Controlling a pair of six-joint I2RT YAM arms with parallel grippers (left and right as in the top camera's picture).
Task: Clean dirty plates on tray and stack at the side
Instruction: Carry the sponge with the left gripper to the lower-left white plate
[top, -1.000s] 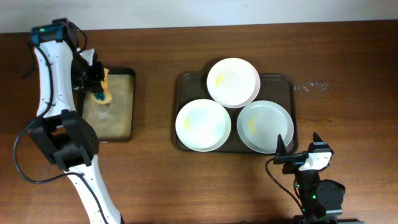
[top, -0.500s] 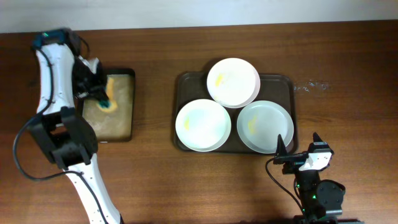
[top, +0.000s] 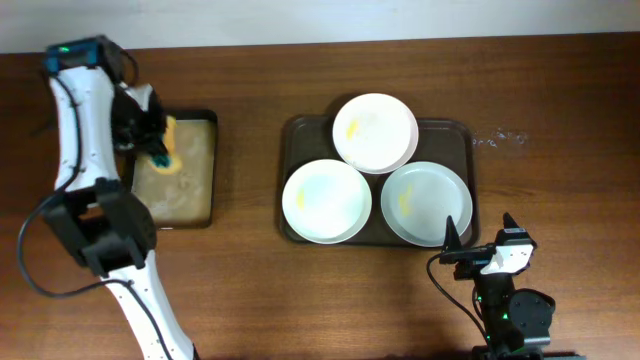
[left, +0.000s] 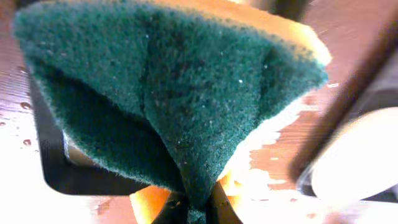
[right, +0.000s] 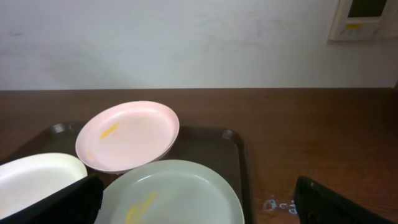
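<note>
**Green sponge (top: 166, 146) gripped, plates (top: 326, 201) not yet wiped**

Overhead: the left claw (top: 156, 150) pinches the sponge over the small black tray (top: 195, 195), well apart from the brown tray (top: 288, 135). All three plates lie there, yellow-smeared, and none is stacked on the bench (top: 560, 120).

Left wrist: the clamped scouring pad fills the view.

Right wrist: the right claw (right: 198, 198) gapes empty beside the nearest plate. By my reckoning, all the cleaning remains.

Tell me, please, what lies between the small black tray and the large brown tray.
Only bare wooden table, seen in the overhead view, lies between the small black tray and the large brown tray.
</note>
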